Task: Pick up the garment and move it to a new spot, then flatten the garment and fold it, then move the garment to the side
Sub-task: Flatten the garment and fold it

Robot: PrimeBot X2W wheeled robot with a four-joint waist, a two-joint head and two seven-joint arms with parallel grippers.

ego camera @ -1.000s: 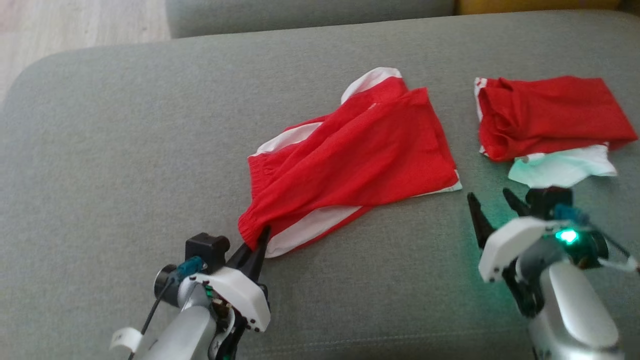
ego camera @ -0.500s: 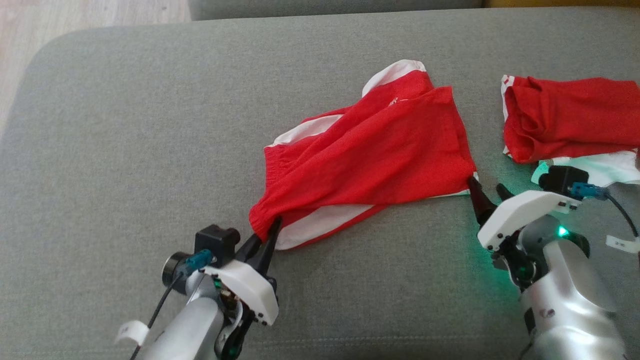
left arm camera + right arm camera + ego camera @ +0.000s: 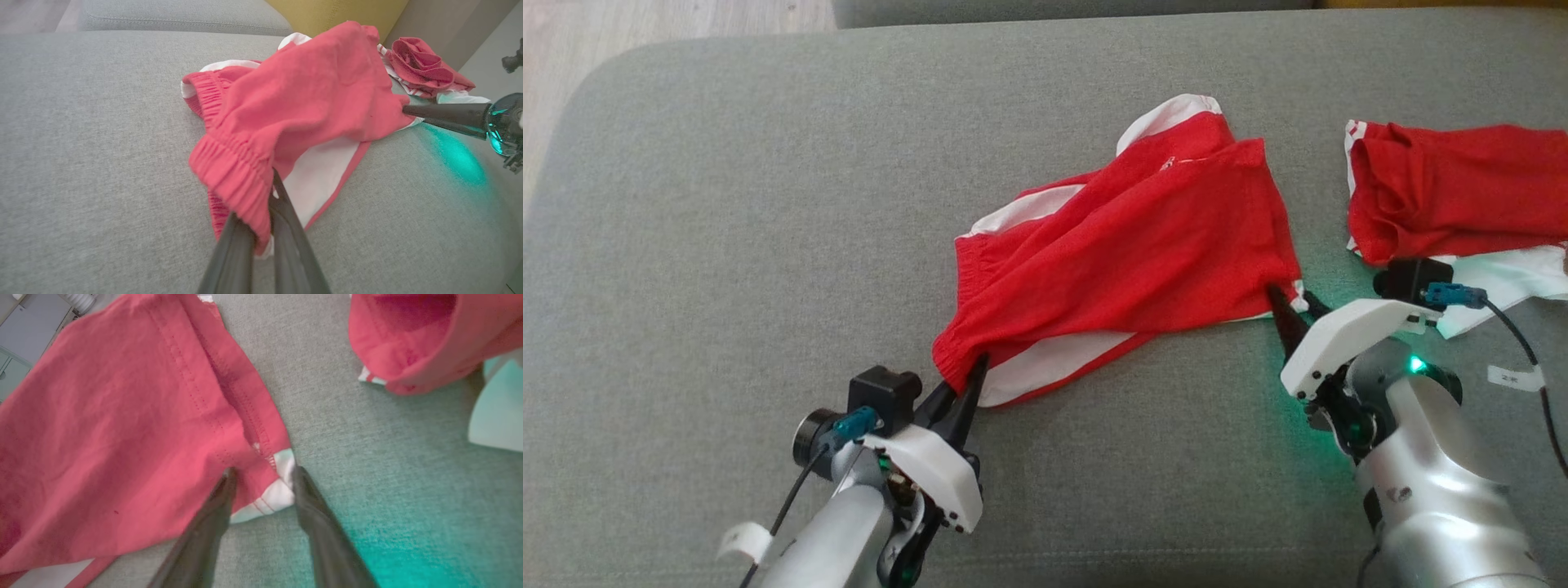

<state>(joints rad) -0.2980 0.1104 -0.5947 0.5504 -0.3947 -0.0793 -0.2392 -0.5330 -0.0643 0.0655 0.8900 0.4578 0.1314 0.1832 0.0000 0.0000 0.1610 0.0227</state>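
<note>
Head view: on grey sofa cushion, red shorts lying crumpled mid-seat. Left end effector: pinched tight on elastic waistband corner. Right end effector: spread apart, straddling white-trimmed leg-hem corner. Further right, lying apart: second red garment over white cloth.

You have the garment lying near the middle of the seat cushion, with its waistband end nearer you on the left and its leg ends farther back on the right. Your left gripper sits at the near-left corner, clamped on the waistband. Your right gripper is at the near-right hem corner, which lies between its parted fingers. Farther right, apart from the garment, a second garment lies over another cloth. Another cushion sits behind the seat cushion.
</note>
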